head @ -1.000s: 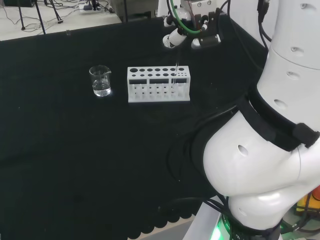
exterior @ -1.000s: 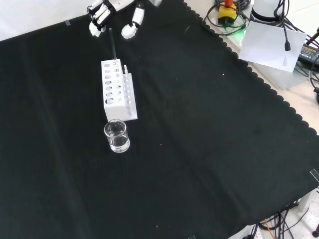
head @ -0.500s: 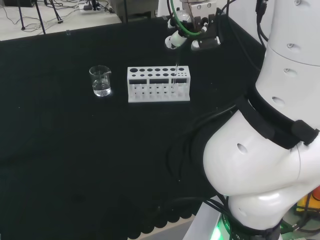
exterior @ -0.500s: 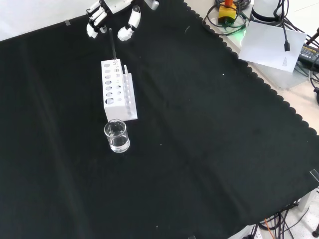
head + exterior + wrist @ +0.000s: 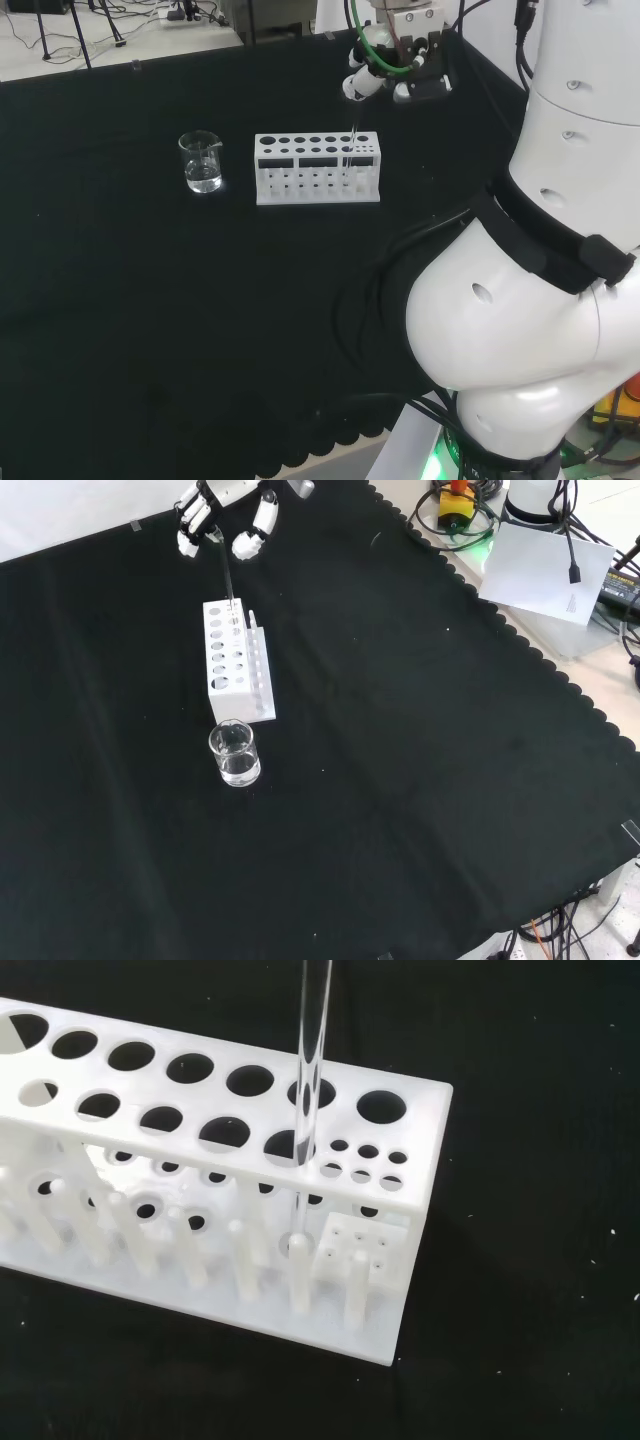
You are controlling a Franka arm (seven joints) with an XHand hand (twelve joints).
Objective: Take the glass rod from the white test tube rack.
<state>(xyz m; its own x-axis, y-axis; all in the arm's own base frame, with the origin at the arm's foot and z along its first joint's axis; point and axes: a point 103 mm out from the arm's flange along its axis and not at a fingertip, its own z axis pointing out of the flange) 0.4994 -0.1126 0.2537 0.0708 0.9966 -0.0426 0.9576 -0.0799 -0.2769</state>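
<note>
While the white test tube rack (image 5: 317, 168) and the small glass beaker (image 5: 203, 163) sit exactly where they stood a second ago on the black-clothed worktop (image 5: 150, 300), the hand (image 5: 222, 510) has shifted: in the front view it has drawn in from either side of the glass rod's top, and its fingers (image 5: 252, 538) now bracket the upper end of the glass rod (image 5: 227, 572) more closely, while in the head view it has slid to the right and a little lower in the picture. Its fingers look partly curled with a gap between them, and whether they already pinch the rod I cannot tell from these views. The rod itself has not budged; it stands a little tilted in a hole near the rack's end farthest from the beaker, and the wrist view shows it passing through the top plate with its lower end down by the pegs of the base. I judge that the approach is nearly over and the closing of the fingers on the rod is the step in hand; the lift out of the rack is not yet begun, and it will want a pull along the rod's own line so the glass does not bind in the hole or tip the rack.
</note>
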